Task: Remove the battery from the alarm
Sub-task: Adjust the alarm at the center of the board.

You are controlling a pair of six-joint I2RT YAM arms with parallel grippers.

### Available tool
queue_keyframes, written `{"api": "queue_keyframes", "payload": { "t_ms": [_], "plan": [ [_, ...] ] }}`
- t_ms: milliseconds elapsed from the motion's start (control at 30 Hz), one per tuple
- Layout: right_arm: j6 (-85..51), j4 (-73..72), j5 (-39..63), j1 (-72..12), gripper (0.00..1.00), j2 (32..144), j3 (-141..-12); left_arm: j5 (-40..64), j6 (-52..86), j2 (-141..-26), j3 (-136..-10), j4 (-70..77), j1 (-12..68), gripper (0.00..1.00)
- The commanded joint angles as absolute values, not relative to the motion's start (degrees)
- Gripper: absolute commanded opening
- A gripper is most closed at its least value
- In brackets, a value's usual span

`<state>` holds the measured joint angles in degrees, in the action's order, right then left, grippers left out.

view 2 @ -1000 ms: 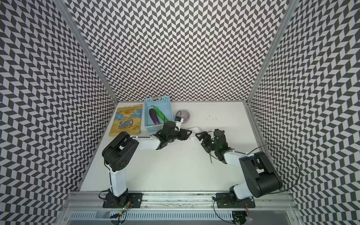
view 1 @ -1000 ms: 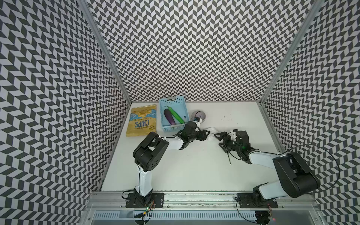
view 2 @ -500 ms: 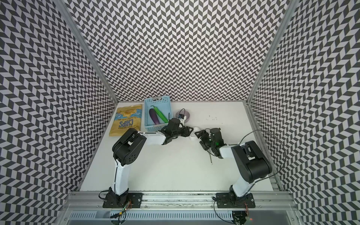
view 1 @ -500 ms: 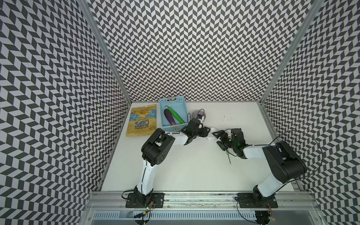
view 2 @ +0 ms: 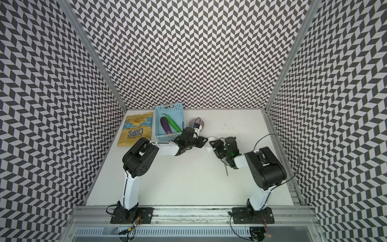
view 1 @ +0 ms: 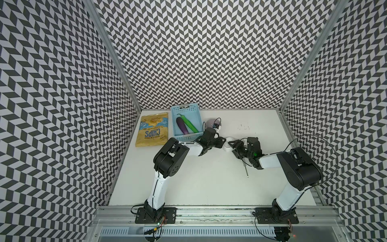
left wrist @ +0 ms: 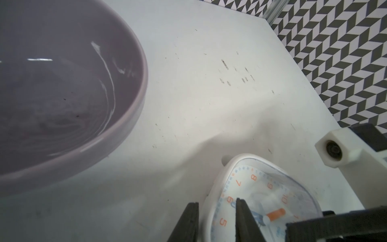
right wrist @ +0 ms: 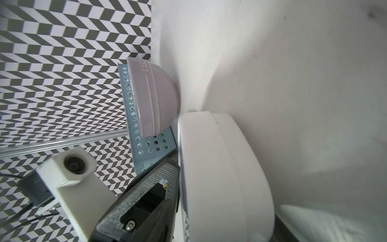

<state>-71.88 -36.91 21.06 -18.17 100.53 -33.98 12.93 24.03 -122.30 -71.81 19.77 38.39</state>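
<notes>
A white tabletop [view 1: 209, 184], enclosed by walls patterned in black-and-white chevrons [view 1: 199, 52], carries a flat yellow crisp bag printed CHIPS [view 1: 152, 130] at its far left side. Just beside the bag stands a light-blue perforated plastic basket [view 1: 184, 107]. In it lie a purple aubergine [view 1: 181, 127] and a long green vegetable [view 1: 191, 125], side by side. A round lilac glazed bowl [left wrist: 137, 104] sits upright near the basket. A thin metal screwdriver shaft [view 1: 245, 170] lies on the tabletop farther right, its handle end hidden.

The alarm [view 1: 228, 146] stands before the bowl [view 1: 210, 123], right of the basket [view 1: 186, 138].
</notes>
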Motion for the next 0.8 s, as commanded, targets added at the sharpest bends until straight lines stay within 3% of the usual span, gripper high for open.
{"api": "queue_keyframes", "payload": {
  "t_ms": [0, 233, 333, 500, 667, 767],
  "plan": [
    [-70.1, -45.9, 21.0, -17.9, 0.58, 99.8, -33.5, 17.5, 23.6, -123.4, -70.8, 21.0, 39.8, 0.29],
    [-69.2, -44.5, 22.1, -17.0, 0.38, 96.3, -32.3, 20.4, 20.2, -119.0, -65.9, 26.0, 39.8, 0.32],
    [-65.1, -39.0, 21.5, -17.1, 0.36, 92.3, -32.5, 19.7, 19.3, -115.3, -62.7, 27.5, 39.8, 0.39],
    [-48.7, -23.7, 16.4, -17.1, 0.36, 82.0, -33.6, 15.7, 18.2, -102.5, -53.9, 28.7, 39.2, 0.65],
    [-27.4, -13.3, 6.7, -20.0, 0.35, 70.9, -34.0, 13.9, 17.7, -87.3, -49.6, 19.8, 37.3, 0.94],
    [-14.9, -11.5, -6.6, -27.9, 0.35, 65.2, -33.8, 13.6, 19.4, -78.0, -47.9, 13.9, 35.0, 1.0]
  ]
}}
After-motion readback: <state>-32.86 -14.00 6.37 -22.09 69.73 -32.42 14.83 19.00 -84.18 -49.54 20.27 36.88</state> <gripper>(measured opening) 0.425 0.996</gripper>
